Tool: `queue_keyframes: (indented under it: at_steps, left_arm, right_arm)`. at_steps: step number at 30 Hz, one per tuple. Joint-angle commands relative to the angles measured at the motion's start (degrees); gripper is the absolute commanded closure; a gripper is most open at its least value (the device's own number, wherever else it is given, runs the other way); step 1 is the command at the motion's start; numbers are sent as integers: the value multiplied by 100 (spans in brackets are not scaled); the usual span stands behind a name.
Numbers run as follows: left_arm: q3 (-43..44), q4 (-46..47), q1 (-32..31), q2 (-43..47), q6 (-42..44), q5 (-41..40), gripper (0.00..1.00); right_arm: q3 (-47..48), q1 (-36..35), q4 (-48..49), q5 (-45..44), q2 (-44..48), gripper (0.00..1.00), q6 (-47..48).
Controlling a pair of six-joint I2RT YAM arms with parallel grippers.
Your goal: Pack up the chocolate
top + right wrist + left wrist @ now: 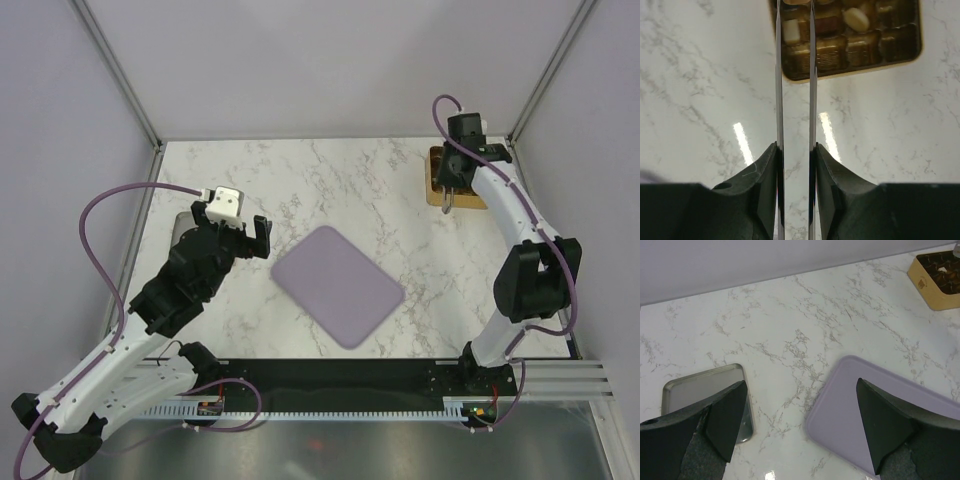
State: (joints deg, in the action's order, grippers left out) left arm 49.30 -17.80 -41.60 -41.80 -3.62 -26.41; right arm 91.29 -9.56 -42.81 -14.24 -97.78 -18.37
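Top external view. The marble surface is boxed in by pale walls on the left, far and right sides. The gold tray sits in the far right corner, close to the far edge. The lilac mat lies skewed at centre. Its near corner comes almost to the near edge, and bare marble is open on its other sides. A steel tray lies at the left edge, partly under the left arm.

Left wrist view. The left jaws stand wide apart with nothing between them. They hang over the bare strip between the steel tray's rounded corner and the mat's left edge. Open marble runs from there to the far wall.

Right wrist view. The right arm reaches to the gold tray. Its long thin metal fingers run parallel with a narrow gap and cross the tray's near rim. Their tips pass out of frame at the top, so I cannot tell whether the right jaws grip anything.

The chocolate, in cream-white, tan and brown pieces, sits in the gold tray's grid compartments. None is seen on the mat.
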Motion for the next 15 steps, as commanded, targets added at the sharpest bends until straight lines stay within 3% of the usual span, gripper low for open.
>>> queue_keyframes:
  at_steps: [1, 15]
  left_arm:
    - [10, 277, -23, 67, 168, 5, 2]
    - [18, 277, -23, 6, 186, -4, 2]
  right_arm:
    - [276, 551, -79, -167, -233, 61, -246]
    - [355, 1782, -17, 246, -725, 61, -79]
